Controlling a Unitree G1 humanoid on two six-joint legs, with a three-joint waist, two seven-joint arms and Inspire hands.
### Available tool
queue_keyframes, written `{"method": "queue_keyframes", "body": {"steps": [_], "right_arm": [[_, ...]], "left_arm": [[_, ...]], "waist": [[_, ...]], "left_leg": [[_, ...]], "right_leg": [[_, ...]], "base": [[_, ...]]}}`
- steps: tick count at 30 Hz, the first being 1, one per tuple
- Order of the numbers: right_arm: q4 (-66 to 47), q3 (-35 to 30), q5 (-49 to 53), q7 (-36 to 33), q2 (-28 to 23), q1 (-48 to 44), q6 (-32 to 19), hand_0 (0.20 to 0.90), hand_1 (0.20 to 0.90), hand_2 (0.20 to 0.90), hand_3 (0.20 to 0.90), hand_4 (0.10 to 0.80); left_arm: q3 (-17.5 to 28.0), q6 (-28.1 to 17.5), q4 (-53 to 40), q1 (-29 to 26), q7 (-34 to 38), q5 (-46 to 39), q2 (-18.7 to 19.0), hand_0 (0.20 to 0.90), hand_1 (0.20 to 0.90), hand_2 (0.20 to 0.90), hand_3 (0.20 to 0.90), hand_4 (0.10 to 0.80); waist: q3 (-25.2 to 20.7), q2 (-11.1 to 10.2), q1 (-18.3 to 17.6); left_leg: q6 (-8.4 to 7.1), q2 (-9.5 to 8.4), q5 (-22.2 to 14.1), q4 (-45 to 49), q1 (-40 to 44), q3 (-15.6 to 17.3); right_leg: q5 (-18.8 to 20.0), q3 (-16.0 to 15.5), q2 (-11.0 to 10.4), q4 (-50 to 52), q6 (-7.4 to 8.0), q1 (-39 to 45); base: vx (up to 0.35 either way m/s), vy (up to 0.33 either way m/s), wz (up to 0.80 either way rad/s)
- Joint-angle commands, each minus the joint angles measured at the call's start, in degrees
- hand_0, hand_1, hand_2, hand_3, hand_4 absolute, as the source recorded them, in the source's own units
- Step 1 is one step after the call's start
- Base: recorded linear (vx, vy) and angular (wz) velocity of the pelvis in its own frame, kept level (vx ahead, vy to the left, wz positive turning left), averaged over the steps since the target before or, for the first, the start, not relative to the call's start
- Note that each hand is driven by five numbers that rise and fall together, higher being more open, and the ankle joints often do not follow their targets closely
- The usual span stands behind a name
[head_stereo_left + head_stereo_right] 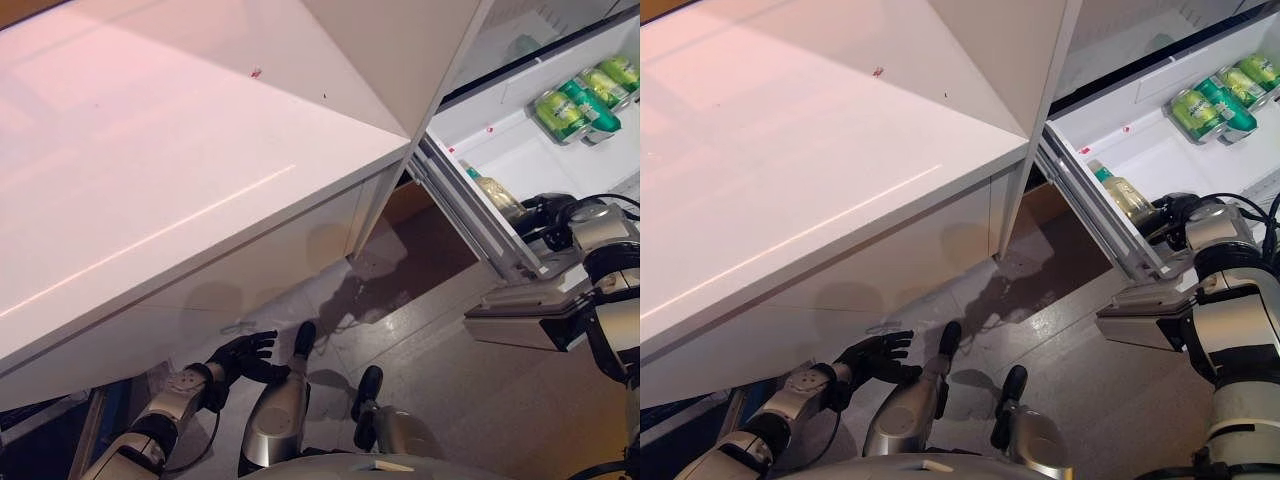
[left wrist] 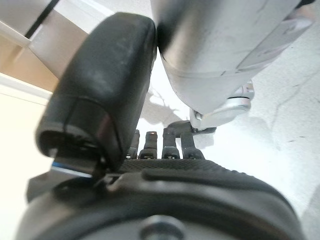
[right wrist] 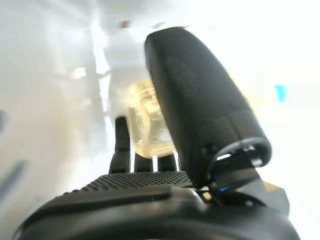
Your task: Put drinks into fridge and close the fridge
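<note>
A bottle of pale yellow drink with a teal cap (image 1: 1122, 193) lies tilted in the open white fridge drawer (image 1: 1140, 150), close to its front wall. My right hand (image 1: 1175, 216) is at the bottle's bottom end. In the right wrist view my thumb (image 3: 195, 115) and fingers are spread open round the bottle (image 3: 145, 120). Green cans (image 1: 580, 100) lie together at the far side of the drawer. My left hand (image 1: 240, 357) hangs low under the white counter, fingers relaxed and empty; it also shows in the left wrist view (image 2: 100, 100).
A broad white counter (image 1: 150, 150) juts out on the left and above the middle. The drawer's front wall and rail (image 1: 470, 215) stick out towards me on the right. Grey floor tiles (image 1: 440, 340) lie below.
</note>
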Motion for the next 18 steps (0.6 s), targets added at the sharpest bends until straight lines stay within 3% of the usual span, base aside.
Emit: {"method": "queue_keyframes", "body": {"steps": [1,7,9,13,18], "right_arm": [[-14.33,0.54,6.95,-6.56,-8.94,-3.12,-8.68,0.9,0.9,0.9,0.9,0.8],[-31.33,-10.1,15.95,-17.61,-13.01,1.79,-16.96,0.9,0.9,0.9,0.9,0.8],[-36.48,-17.16,18.15,-26.05,-11.95,6.32,-24.4,0.9,0.9,0.9,0.9,0.8],[-39.92,-27.75,22.99,-37.76,-6.52,14.77,-33.48,0.9,0.9,0.9,0.9,0.8],[-38.31,-35.23,30.98,-46.68,1.54,22.74,-42.49,0.9,0.9,0.9,0.9,0.8]], "left_arm": [[-0.24,0.21,-0.45,6.0,0.23,4.34,1.16,0.9,0.9,0.9,0.9,0.8],[1.59,-2.01,3.03,8.4,0.84,5.76,-0.15,0.9,0.9,0.9,0.9,0.8],[2.12,-3.18,5.23,8.93,0.88,6.44,-1.45,0.9,0.9,0.9,0.9,0.8],[1.84,-3.38,6.61,9.35,1.11,7.04,-3.41,0.9,0.9,0.9,0.9,0.8],[0.12,-1.86,7.09,8.95,1.25,6.96,-4.71,0.9,0.9,0.9,0.9,0.8]], "waist": [[-4.83,-2.24,-0.02],[-8.76,-3.53,-3.08],[-10.65,-3.34,-4.46],[-13.2,-2.58,-6.03],[-14.34,-1.83,-6.77]], "left_leg": [[2.11,-2.48,-11.02,4.73,2.79,5.29],[2.16,-2.5,-11.74,3.62,5.2,6.84],[2.3,-2.62,-12.42,3.38,6.28,7.74],[2.57,-2.59,-13.68,3.43,7.62,9.27],[3.48,-2.96,-16.16,6.63,8.3,10.01]], "right_leg": [[-3.29,1.74,0.77,8.75,-0.98,-5.35],[-3.29,3.45,1.24,7.64,-0.28,-3.75],[-3.37,4.57,1.44,7.03,0.05,-3.03],[-3.5,5.93,1.44,6.33,0.68,-2.09],[-4.43,7.7,0.92,7.46,0.63,-1.31]], "base": [[-0.005,-0.003,-0.07],[0.009,0.019,-0.09],[0.028,0.058,-0.16],[0.048,0.035,-0.2],[0.052,0.012,-0.25]]}}
